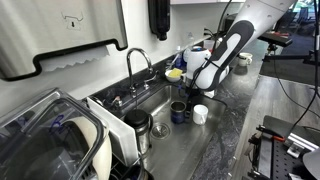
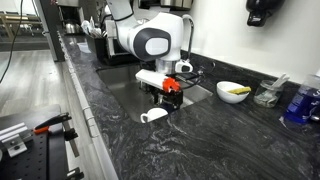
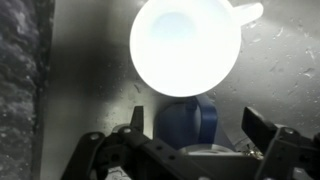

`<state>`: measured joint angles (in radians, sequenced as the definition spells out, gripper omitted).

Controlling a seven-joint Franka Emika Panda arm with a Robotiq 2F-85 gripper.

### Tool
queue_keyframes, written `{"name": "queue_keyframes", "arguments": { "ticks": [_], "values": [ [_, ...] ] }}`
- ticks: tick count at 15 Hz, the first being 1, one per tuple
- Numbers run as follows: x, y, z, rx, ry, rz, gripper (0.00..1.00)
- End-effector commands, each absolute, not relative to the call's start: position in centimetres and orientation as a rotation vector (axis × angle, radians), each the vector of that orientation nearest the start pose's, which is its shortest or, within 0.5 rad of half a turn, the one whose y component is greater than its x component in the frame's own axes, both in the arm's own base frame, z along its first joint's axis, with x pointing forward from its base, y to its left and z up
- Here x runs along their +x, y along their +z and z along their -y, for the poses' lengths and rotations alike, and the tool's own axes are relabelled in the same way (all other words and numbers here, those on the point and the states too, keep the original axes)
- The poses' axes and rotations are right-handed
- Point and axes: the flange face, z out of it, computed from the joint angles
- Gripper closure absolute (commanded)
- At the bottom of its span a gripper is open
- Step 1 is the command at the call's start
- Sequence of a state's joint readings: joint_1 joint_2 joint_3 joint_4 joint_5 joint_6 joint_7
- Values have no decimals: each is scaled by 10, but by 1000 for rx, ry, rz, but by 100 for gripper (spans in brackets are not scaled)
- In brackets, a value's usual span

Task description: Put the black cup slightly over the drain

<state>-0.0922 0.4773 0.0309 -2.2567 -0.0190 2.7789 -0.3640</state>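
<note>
The dark cup (image 1: 178,112) stands upright at the near end of the sink (image 1: 150,103). In the wrist view it looks dark blue, with its handle towards the camera (image 3: 190,125). My gripper (image 3: 198,122) is open, with one finger on each side of the cup and a gap at both sides. In an exterior view the gripper (image 2: 166,96) hangs over the sink edge and hides the cup. The drain is visible in an exterior view.
A white cup (image 1: 200,114) sits in the sink right beside the dark cup, bright in the wrist view (image 3: 186,45) and seen in an exterior view (image 2: 154,116). The faucet (image 1: 135,62), a bowl with yellow contents (image 2: 234,92) and a dish rack (image 1: 60,135) are nearby.
</note>
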Motion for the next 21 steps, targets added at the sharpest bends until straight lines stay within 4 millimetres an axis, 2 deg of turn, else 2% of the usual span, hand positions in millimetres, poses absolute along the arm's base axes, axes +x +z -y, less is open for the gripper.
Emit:
{"name": "queue_keyframes", "arguments": {
  "ticks": [1, 3, 12, 13, 15, 21],
  "values": [
    [534, 155, 33, -3145, -91, 391, 25],
    [534, 153, 30, -3143, -92, 357, 34],
    [526, 148, 10, -3124, -211, 378, 97],
    [526, 149, 9, -3123, -228, 380, 100],
    [526, 149, 9, -3123, -246, 376, 96],
    [532, 141, 1, -3101, -240, 392, 96]
  ]
}}
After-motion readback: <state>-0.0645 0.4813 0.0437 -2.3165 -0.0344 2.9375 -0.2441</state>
